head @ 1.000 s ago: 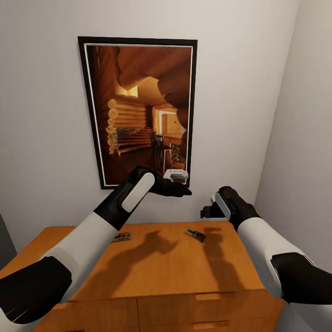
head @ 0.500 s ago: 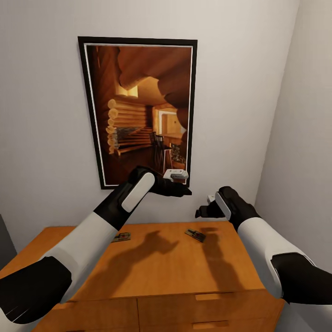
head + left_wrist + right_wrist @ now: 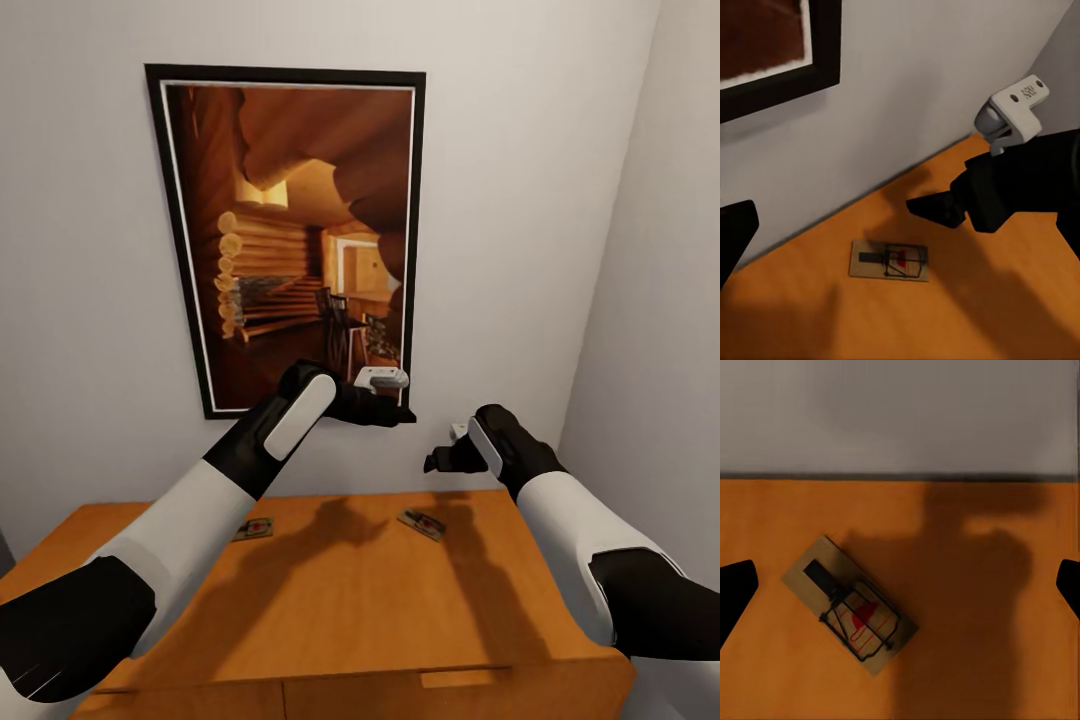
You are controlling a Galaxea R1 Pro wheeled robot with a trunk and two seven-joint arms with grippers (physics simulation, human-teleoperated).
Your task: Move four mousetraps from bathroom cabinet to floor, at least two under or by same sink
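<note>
1. white walls meet in a corner behind the cabinet (image 3: 350, 600), whose flat orange-brown top carries two mousetraps; a black-framed picture of a log interior (image 3: 290, 240) hangs on the wall above it.
2. one mousetrap (image 3: 421, 523) lies flat near the back edge of the cabinet top, below the right gripper (image 3: 438, 463); in the right wrist view this mousetrap (image 3: 849, 604) sits askew between the two dark fingertips at the frame edges, red mark up, partly in the arm's shadow.
3. the other mousetrap (image 3: 254, 528) lies further toward the left arm, partly hidden behind its forearm, well apart from the first.
4. the right gripper hovers above the cabinet top with its fingers spread wide and nothing between them.
5. the left gripper (image 3: 395, 412) is raised in front of the picture's lower edge; whether it is spread or closed cannot be told. its wrist view looks down on the mousetrap (image 3: 889, 260) and on the right gripper (image 3: 934, 208) above the wood.
</note>
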